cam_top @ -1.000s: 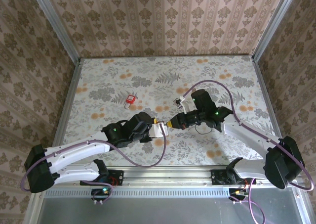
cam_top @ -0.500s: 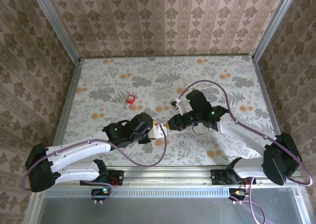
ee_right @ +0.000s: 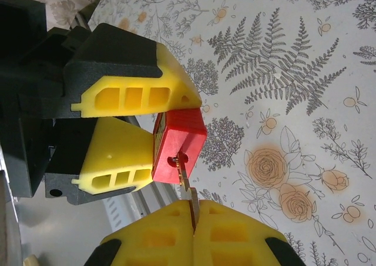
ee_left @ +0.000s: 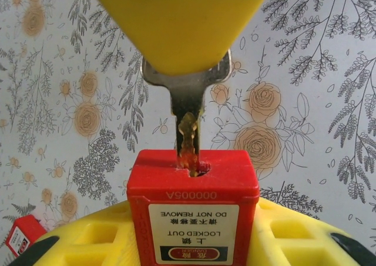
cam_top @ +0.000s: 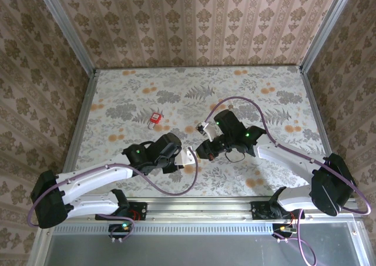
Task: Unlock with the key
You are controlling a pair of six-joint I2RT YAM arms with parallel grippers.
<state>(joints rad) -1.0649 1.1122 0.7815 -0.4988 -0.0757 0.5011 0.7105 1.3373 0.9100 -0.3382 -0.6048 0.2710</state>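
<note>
My left gripper (ee_left: 194, 245) is shut on a red padlock (ee_left: 194, 202), gripping its body between yellow fingers (ee_left: 76, 242), with the keyhole face turned away from it. A metal key (ee_left: 188, 122) is clamped in my right gripper (ee_right: 191, 212), which is shut on its head. The key's toothed tip sits in the padlock's keyhole, most of the blade still outside. In the right wrist view the padlock (ee_right: 179, 144) sits between the left fingers (ee_right: 135, 84), and the key (ee_right: 187, 184) reaches up into it. From above, the left gripper (cam_top: 187, 155) and right gripper (cam_top: 200, 151) meet mid-table.
A second red padlock (cam_top: 154, 118) lies on the floral tabletop (cam_top: 264, 90) left of the grippers, also visible at the lower left of the left wrist view (ee_left: 20, 236). Patterned walls enclose three sides. Purple cables loop over both arms.
My right arm has shifted left toward the left gripper, bringing the key up to the padlock and into its keyhole. The left gripper has hardly moved.
</note>
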